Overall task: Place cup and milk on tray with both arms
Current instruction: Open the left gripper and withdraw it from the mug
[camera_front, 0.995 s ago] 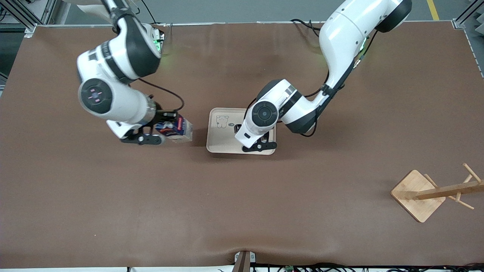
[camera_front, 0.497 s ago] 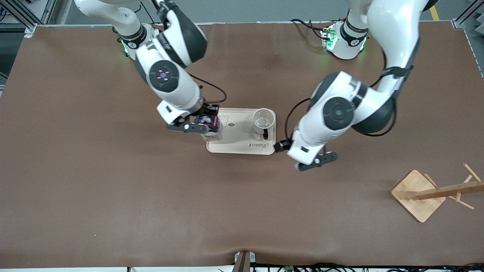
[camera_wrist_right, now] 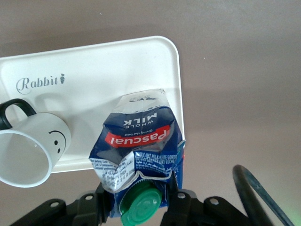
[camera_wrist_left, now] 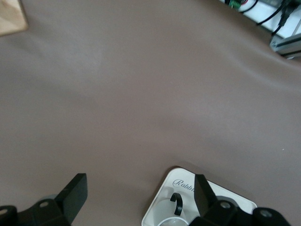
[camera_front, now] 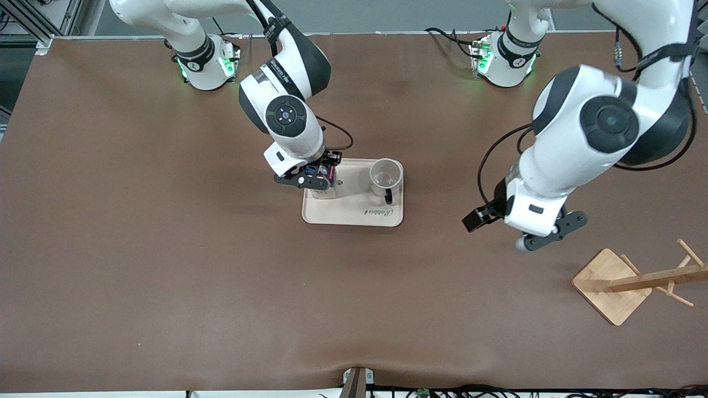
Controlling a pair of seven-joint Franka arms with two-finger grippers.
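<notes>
The milk (camera_front: 322, 178) has been carried in the right gripper (camera_front: 313, 179) from over bare table at the right arm's end of the tray (camera_front: 354, 213) to over the tray's end, clamped near its cap. The cup (camera_front: 385, 177) has been uncovered on the tray. The left gripper (camera_front: 545, 235), fingers spread, has been withdrawn from the tray toward the wooden rack (camera_front: 630, 282).

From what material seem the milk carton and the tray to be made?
The milk carton looks like glossy printed paperboard: its walls are creased and dented, and its cap looks like green plastic. The tray seems smooth cream plastic, perhaps melamine: rounded rim, soft sheen.
</notes>
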